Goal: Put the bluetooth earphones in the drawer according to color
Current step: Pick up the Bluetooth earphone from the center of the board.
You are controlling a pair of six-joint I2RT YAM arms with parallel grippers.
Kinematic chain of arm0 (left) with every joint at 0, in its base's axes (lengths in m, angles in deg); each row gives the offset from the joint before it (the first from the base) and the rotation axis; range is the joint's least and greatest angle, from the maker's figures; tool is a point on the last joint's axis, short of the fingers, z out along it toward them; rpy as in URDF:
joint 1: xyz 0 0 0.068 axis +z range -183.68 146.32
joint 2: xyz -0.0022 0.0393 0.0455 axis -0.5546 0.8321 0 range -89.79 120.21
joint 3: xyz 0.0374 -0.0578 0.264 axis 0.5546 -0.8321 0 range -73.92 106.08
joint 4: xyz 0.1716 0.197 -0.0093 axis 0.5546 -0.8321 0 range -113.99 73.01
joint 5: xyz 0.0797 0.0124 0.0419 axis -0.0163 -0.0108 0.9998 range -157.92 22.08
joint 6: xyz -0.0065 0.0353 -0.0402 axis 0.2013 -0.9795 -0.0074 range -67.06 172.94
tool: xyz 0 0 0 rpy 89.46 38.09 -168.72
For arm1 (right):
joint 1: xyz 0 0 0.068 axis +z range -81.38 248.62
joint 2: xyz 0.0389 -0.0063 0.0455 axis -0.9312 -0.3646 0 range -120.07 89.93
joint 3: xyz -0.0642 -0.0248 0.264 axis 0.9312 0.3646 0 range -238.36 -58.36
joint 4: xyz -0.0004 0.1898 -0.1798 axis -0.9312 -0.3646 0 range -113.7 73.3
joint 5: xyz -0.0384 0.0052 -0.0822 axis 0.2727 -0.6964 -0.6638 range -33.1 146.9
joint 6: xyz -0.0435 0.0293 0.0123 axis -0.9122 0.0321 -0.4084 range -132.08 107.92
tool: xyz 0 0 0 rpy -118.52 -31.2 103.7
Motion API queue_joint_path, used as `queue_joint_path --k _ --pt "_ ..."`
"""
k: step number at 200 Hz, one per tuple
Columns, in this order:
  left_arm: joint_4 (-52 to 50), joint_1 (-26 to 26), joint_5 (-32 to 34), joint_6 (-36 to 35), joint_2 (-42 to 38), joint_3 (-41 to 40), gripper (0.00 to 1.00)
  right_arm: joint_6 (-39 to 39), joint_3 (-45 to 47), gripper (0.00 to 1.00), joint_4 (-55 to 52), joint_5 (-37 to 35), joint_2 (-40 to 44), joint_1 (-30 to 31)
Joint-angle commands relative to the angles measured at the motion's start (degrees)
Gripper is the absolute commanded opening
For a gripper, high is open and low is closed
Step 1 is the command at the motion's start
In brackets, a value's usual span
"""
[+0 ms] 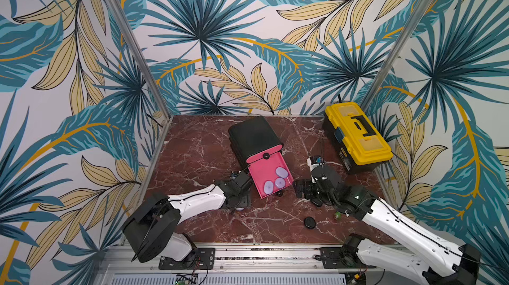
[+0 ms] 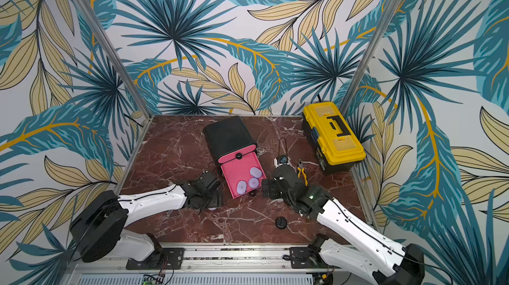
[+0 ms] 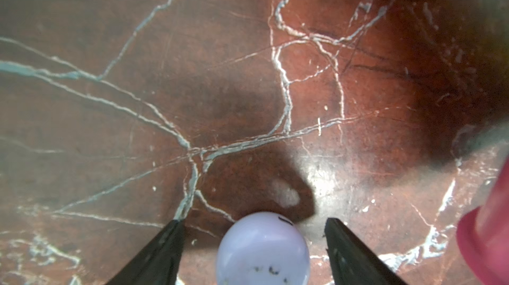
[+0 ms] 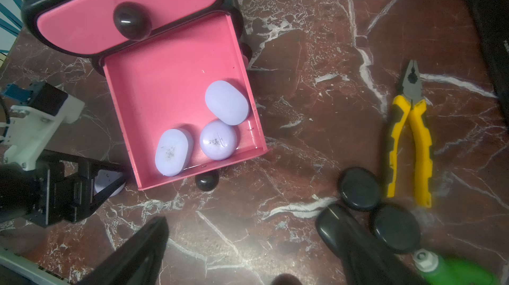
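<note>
As left claw (image 3: 254, 221) brackets lilac case (image 3: 263, 250), parted

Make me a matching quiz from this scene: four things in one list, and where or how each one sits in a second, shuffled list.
1. pliers
2. top drawer
3. three lilac earphone cases
4. single lilac case

a. pushed in
b. between the open fingers of the left gripper, on the table
c. inside the pulled-out drawer
d. flat on the table beside black earphone cases

Pairs: 1-d, 2-a, 3-c, 4-b.
</note>
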Motion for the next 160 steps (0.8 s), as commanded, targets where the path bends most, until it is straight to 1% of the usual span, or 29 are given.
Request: queue_joint_path --k 1,41,46,56,64,72,84,92,108,126,153,160 --pt "-0.5 0.19 -1.87 -0.31 0.74 0.56 0.77 0.71 1.34 0.99 -0.75 -1.29 0.5 -0.05" --pt "-4.99 -1.25 -0.72 -0.37 -0.55 1.19 0.77 0.76 1.35 0.99 -0.75 -1.22 0.36 -0.04" --pt "-5.39 -1.51 1.27 -0.33 -0.75 1.2 0.77 0.74 1.42 1.0 -0.75 -1.25 0.32 0.01" --pt "-6.05 -1.94 1.77 -0.16 -1.02 1.2 0.75 0.76 1.41 1.0 -0.75 -1.24 0.24 -0.01" --pt "-6.38 -2.32 1.95 -0.08 -1.15 1.2 0.71 0.76 1.36 0.99 -0.75 -1.23 0.16 -0.04" --pt "-6.78 -2.95 2.19 0.22 -1.19 1.33 0.71 0.69 1.34 1.0 -0.75 -1.33 0.08 -0.01" --pt "-6.83 -3.69 2.65 0.51 -1.03 1.45 0.7 0.68 1.33 0.99 -0.75 -1.3 -0.1 -0.03" --pt "-6.54 -4.12 2.71 0.64 -0.7 1.46 0.67 0.66 1.33 0.99 -0.75 -1.3 -0.18 -0.03" --pt "-5.61 -4.17 2.61 0.73 0.47 1.46 0.66 0.68 1.11 0.99 -0.75 -1.35 -0.45 0.01" --pt "-4.7 -4.25 2.44 0.43 1.76 1.89 0.63 0.62 1.11 0.99 -0.75 -1.21 -0.65 -0.03" --pt "-4.1 -4.19 2.96 -0.24 3.12 2.66 0.62 0.65 1.33 1.0 -0.75 -1.3 -0.37 -0.05" --pt "-4.19 -4.2 3.22 -0.39 3.43 2.98 0.63 0.67 1.42 0.99 -0.75 -1.34 -0.23 -0.05"
